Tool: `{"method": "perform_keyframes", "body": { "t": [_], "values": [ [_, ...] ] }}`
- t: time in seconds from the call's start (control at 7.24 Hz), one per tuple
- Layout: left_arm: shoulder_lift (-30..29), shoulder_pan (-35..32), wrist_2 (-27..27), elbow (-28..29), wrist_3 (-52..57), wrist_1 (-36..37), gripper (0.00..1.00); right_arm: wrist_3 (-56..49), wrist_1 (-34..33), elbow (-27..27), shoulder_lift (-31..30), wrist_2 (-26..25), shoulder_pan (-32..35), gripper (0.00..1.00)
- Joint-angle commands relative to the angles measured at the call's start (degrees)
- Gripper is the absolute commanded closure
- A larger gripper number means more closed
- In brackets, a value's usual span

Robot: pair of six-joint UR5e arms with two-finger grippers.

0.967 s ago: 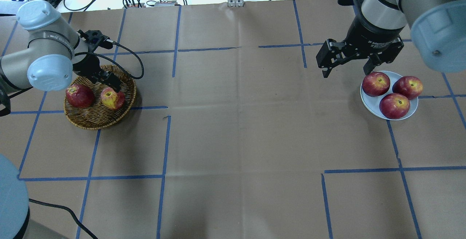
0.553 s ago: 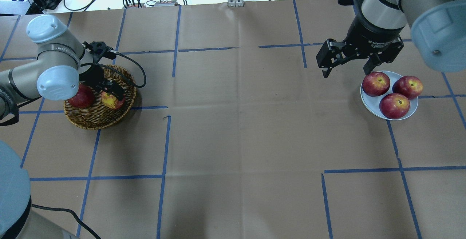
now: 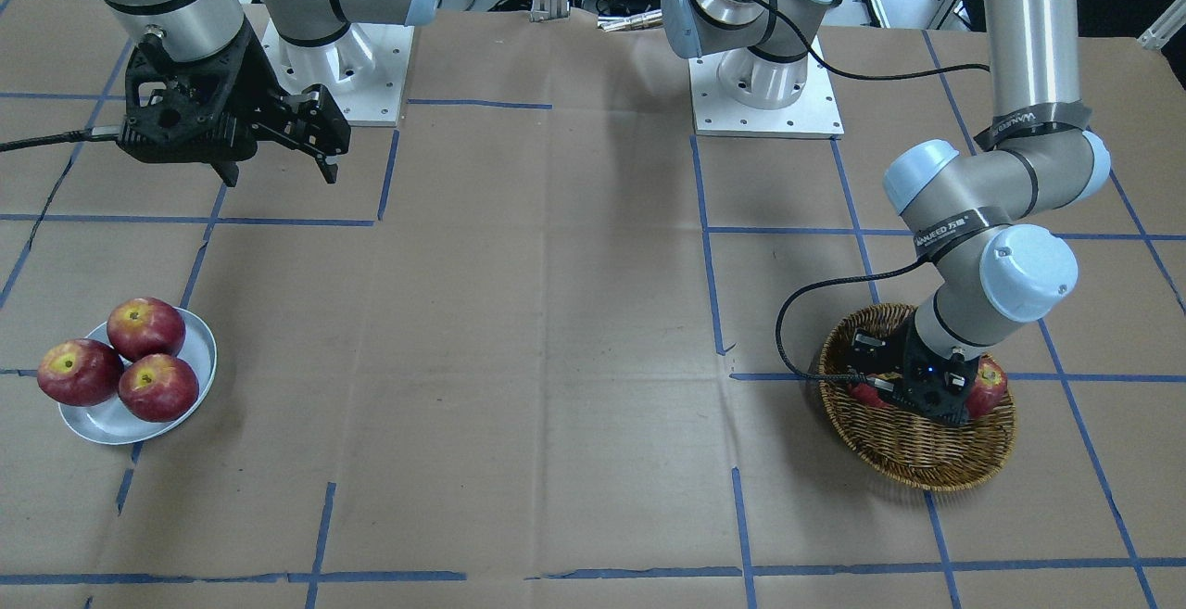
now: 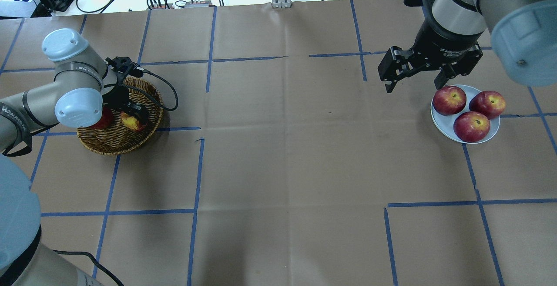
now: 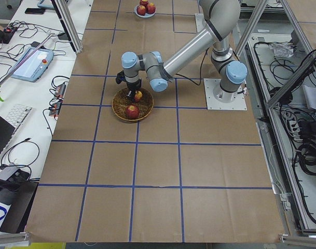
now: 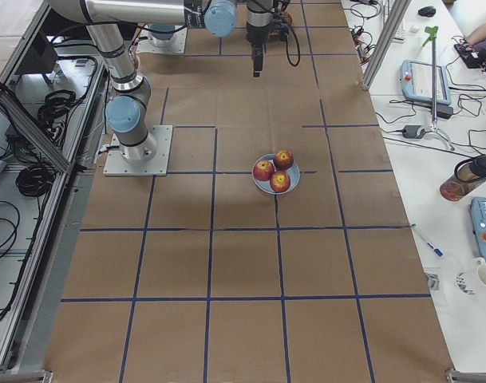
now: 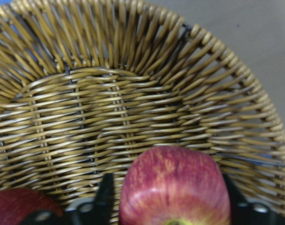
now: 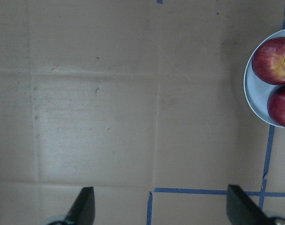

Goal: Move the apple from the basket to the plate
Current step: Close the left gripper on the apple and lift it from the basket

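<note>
The pale pink-red apple with its yellow patch lies in the wicker basket at the left of the table. My left gripper is down inside the basket. In the left wrist view the apple fills the gap between the two fingers, which rest against its sides. The grey-white plate sits at the far right. My right gripper hangs open and empty above the table, just left of the plate.
A darker red apple lies in the basket, half hidden under my left wrist. Three dark red apples fill most of the plate. Blue tape lines cross the brown paper tabletop. Cables lie along the far edge.
My left arm has swung in and lowered the gripper over the pale apple, and the fingers now sit at its sides. The right arm has not moved.
</note>
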Motion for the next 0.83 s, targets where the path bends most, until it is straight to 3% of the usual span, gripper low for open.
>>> {"method": "perform_keyframes", "body": {
  "t": [0.0, 0.28, 0.69],
  "values": [
    [2.3, -0.7, 0.3, 1.0, -0.5, -2.8, 0.63, 0.0, 0.0, 0.0, 0.0, 0.0, 0.0, 0.00],
    [8.4, -7.5, -0.2, 4.7, -13.6, -12.0, 0.63, 0.0, 0.0, 0.0, 0.0, 0.0, 0.0, 0.00],
    [7.3, -25.7, 0.0, 9.7, -36.9, -14.8, 0.63, 0.0, 0.0, 0.0, 0.0, 0.0, 0.0, 0.00]
  ]
}}
